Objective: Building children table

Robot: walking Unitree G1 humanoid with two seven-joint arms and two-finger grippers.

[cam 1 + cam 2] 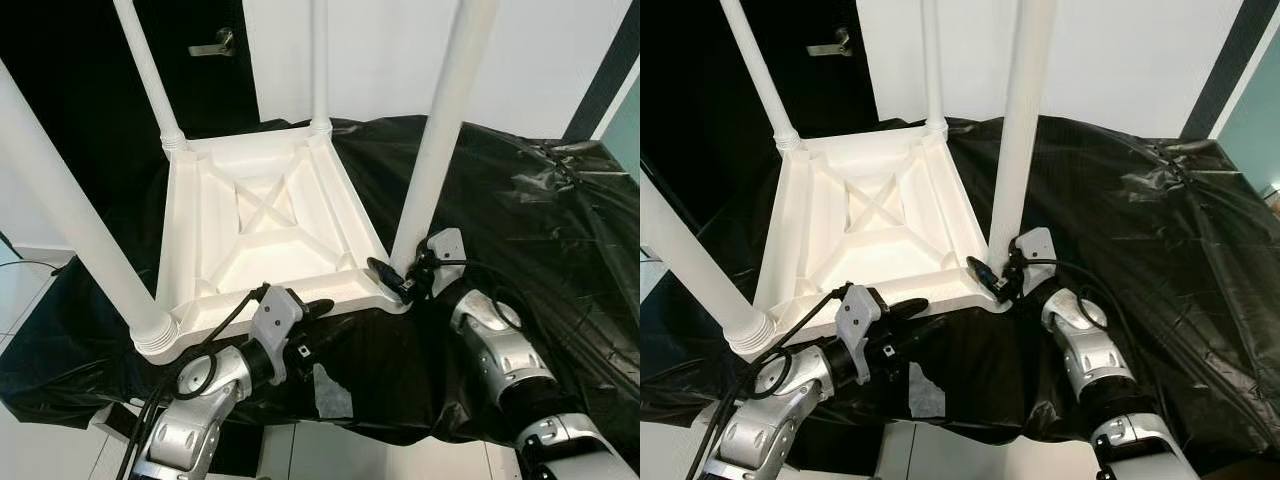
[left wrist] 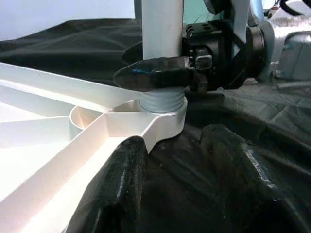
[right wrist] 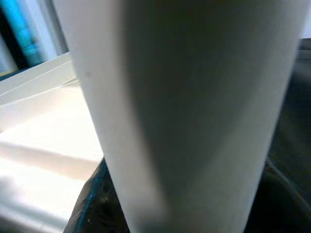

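A white children's table (image 1: 180, 230) lies upside down on a surface covered in black plastic sheet (image 1: 520, 220), with its legs pointing up. My right gripper (image 1: 398, 280) is shut on the near right leg (image 1: 440, 130) just above its threaded socket; one of its fingers (image 2: 155, 73) crosses the front of the leg (image 2: 160, 29). Seen close in the right wrist view, the leg (image 3: 184, 111) stands between the fingers. My left gripper (image 1: 318, 308) sits low at the table's near edge, open, one finger (image 2: 116, 194) over the white rim and the other over the sheet.
The near left leg (image 1: 60, 210) rises close to my left arm. A dark door with a metal handle (image 1: 215, 45) stands behind at the left, beside a white wall. The sheet hangs over the near edge, with a white patch (image 1: 330, 395) on it. Pale floor lies at the lower left.
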